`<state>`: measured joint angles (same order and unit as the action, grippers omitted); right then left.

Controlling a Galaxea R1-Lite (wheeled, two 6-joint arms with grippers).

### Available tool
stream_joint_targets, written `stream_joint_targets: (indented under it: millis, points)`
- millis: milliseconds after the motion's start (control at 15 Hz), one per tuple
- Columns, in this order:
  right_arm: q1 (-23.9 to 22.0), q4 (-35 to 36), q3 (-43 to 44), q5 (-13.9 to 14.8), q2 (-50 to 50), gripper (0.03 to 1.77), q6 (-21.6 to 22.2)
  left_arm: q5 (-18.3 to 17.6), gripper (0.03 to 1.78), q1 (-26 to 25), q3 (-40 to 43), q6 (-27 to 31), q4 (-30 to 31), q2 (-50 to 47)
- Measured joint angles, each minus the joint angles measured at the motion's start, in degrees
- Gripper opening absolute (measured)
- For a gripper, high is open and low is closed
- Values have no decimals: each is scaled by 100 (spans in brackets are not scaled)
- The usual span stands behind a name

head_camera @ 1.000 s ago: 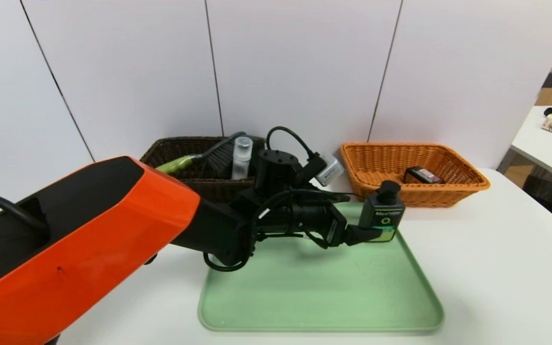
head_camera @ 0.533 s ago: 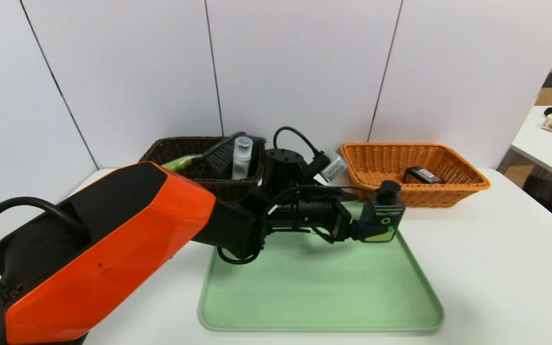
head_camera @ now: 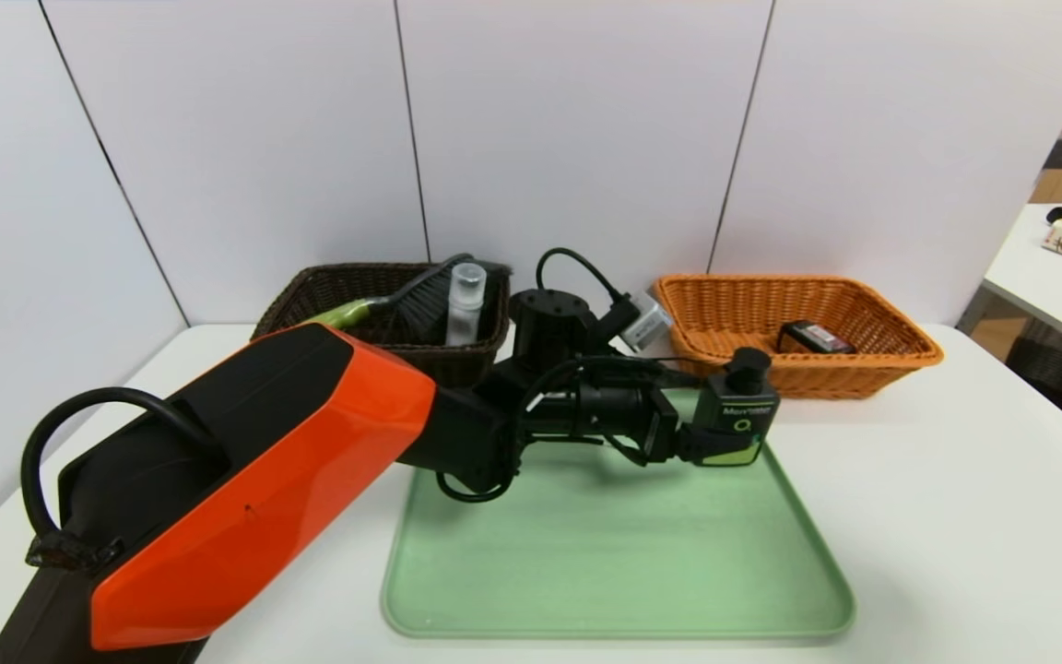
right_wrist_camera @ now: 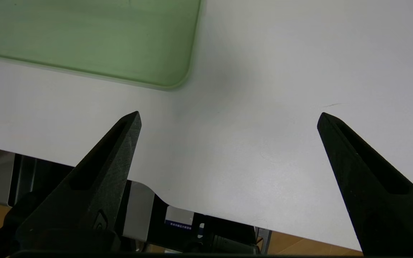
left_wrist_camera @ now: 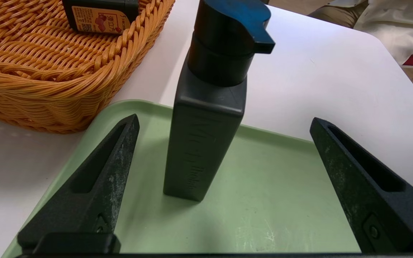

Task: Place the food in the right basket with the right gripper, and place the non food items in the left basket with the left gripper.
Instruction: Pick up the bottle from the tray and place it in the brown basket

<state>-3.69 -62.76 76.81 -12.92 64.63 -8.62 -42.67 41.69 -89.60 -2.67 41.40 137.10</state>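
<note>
**Left gripper astride pump bottle, far right corner of tray**

On the green tray (head_camera: 619, 563), far right corner, the dark green pump bottle (left_wrist_camera: 206, 118) stands upright. Left gripper (left_wrist_camera: 224, 123) reaches in level, jaws spread wide, one finger (left_wrist_camera: 95, 186) on each side of the bottle, neither touching it. Black packet (head_camera: 815, 337) lies in the orange basket (head_camera: 881, 355). Brush (head_camera: 383, 309) and white bottle (head_camera: 465, 304) sit in the dark brown basket (head_camera: 310, 290). Right gripper (right_wrist_camera: 228, 118) hangs parked above the white table (head_camera: 955, 480) near its front edge, beside the tray's corner, fingers apart, empty.
</note>
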Motion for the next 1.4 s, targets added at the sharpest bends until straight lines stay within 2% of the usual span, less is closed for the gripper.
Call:
stream_joint_targets:
  millis: [867, 1400]
  points:
    - [1, 0, 0, 0, 35, 170, 0, 11, 169, 296, -792, -38, 61, 571]
    - [1, 0, 0, 0, 30, 170, -2, 34, 169, 428, -957, -30, 57, 690]
